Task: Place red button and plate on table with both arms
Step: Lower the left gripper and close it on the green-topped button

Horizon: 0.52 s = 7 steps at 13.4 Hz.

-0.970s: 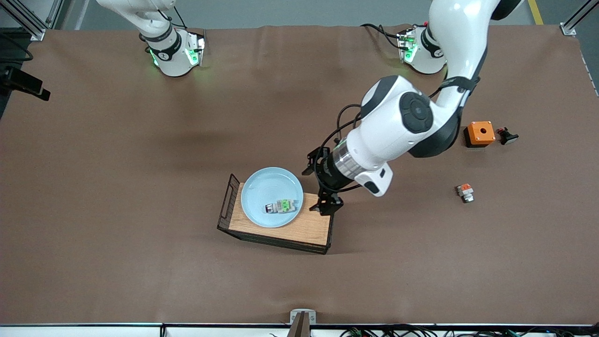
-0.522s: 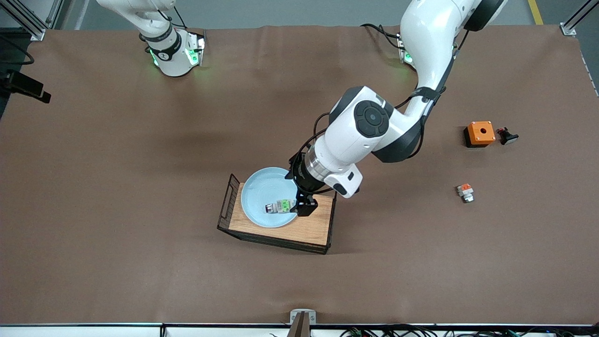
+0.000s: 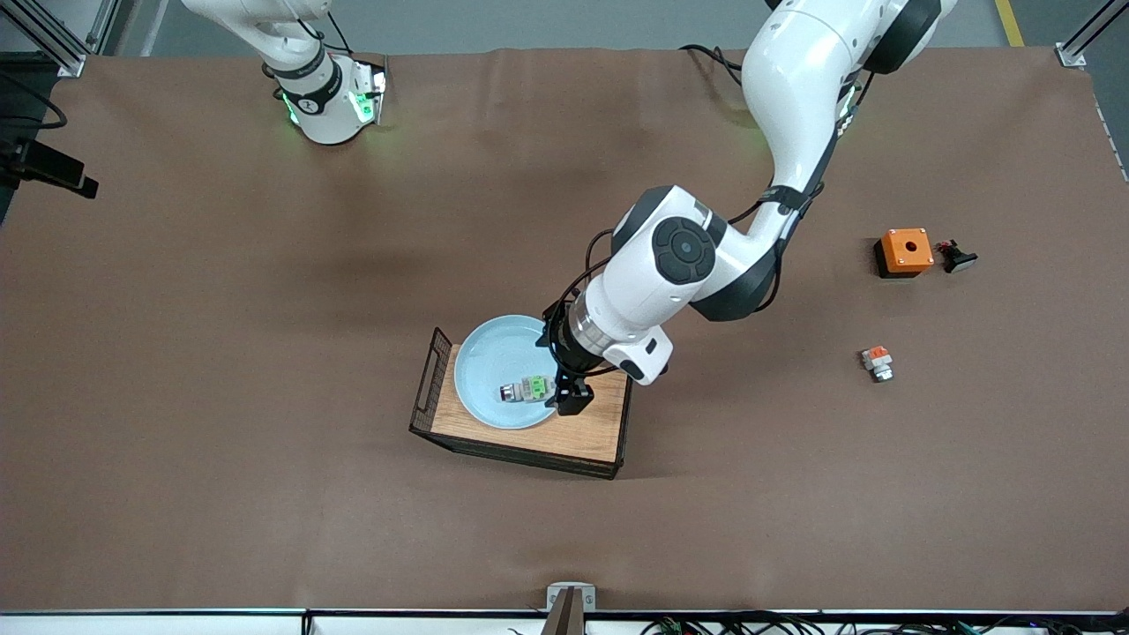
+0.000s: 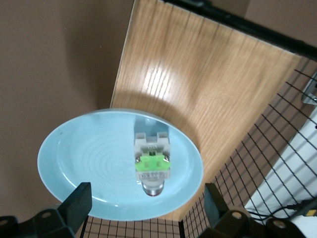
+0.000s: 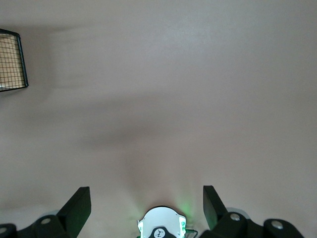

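Observation:
The pale blue plate [image 3: 494,366] rests on the wood-topped wire tray [image 3: 582,430] on the brown table [image 3: 265,353]. The button with the green middle [image 3: 529,389] lies in the plate, on the side nearer the front camera. My left gripper [image 3: 564,390] is open and empty, still well above the plate. In the left wrist view the button [image 4: 152,166] lies in the plate [image 4: 84,153] between the spread fingers [image 4: 77,203]. My right gripper [image 5: 147,203] is open and empty, waiting high over bare table by its own base.
An orange box [image 3: 904,251] and a small black part [image 3: 957,257] lie toward the left arm's end. An orange-red-topped part [image 3: 877,362] lies nearer the front camera than them. The tray's black wire handle [image 3: 429,370] stands at its end.
My left arm has swung from the tray's end over to the plate and lowered part of the way. The right arm has barely moved.

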Each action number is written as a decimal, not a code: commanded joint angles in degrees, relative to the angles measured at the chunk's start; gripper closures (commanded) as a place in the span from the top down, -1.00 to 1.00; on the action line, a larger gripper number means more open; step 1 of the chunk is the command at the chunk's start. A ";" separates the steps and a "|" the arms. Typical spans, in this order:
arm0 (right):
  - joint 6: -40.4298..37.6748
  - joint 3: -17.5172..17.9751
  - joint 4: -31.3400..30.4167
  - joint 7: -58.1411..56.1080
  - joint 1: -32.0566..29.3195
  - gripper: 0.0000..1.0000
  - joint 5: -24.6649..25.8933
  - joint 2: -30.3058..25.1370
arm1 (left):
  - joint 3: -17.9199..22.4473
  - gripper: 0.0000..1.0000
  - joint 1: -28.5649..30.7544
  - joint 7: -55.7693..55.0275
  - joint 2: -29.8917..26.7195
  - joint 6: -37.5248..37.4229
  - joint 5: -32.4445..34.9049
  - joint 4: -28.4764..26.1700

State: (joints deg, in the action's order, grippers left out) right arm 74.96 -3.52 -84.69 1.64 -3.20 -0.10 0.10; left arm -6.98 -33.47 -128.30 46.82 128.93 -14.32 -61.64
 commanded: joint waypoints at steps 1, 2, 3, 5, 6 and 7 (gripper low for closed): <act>0.53 0.10 1.19 0.65 -0.23 1.00 0.98 1.22 | 1.18 1.00 -1.43 -0.11 2.48 0.97 -0.71 2.22; 0.53 0.10 1.19 0.74 -0.23 1.00 0.98 1.22 | 1.26 1.00 -1.43 -0.11 2.66 1.76 -0.71 2.22; 0.53 0.10 1.19 0.65 -0.23 1.00 0.98 1.22 | 1.26 1.00 -1.86 -0.11 3.36 2.37 -0.71 2.31; 0.62 0.10 1.28 0.74 -0.14 1.00 0.98 1.22 | 2.22 1.00 -2.65 -0.11 4.59 3.34 -0.71 3.01; 0.62 0.10 1.28 0.65 -0.14 1.00 0.98 1.22 | 2.84 1.00 -3.53 -0.02 4.86 3.43 -0.71 3.62; 0.62 0.10 1.28 0.65 -0.14 1.00 0.98 1.22 | 3.11 1.00 -3.71 -0.02 5.03 3.52 -0.71 3.89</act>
State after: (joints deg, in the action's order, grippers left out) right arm 75.86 -3.62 -84.43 1.65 -3.25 -0.08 1.21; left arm -5.71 -35.55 -128.30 49.99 132.18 -14.32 -61.13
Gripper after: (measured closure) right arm 0.000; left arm 0.000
